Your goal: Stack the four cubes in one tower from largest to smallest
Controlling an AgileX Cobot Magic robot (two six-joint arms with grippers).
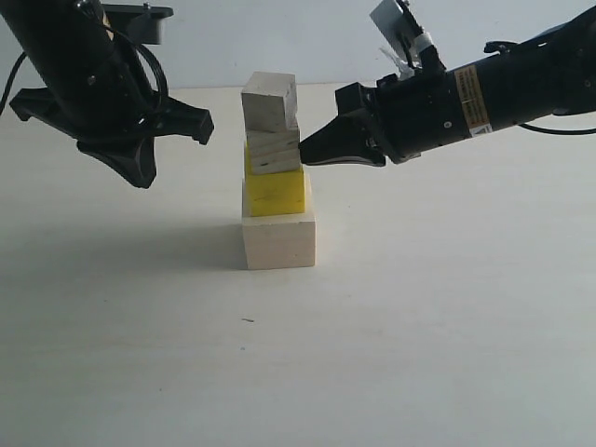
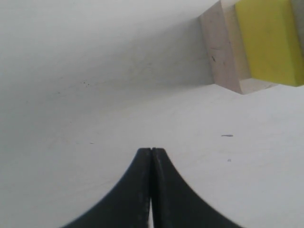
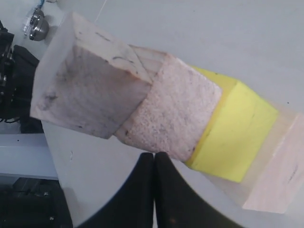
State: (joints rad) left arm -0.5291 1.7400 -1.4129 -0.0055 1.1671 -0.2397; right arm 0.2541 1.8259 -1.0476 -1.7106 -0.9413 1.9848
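The clenched, empty right hand (image 1: 304, 153) at the plywood cube (image 1: 273, 149) should nudge gently, lest the top cube (image 1: 269, 101) topple

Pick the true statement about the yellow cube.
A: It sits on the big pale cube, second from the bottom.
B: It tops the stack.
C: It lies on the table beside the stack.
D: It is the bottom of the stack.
A: the yellow cube rests on the big pale cube, with the layered cube and the top pale cube above it.
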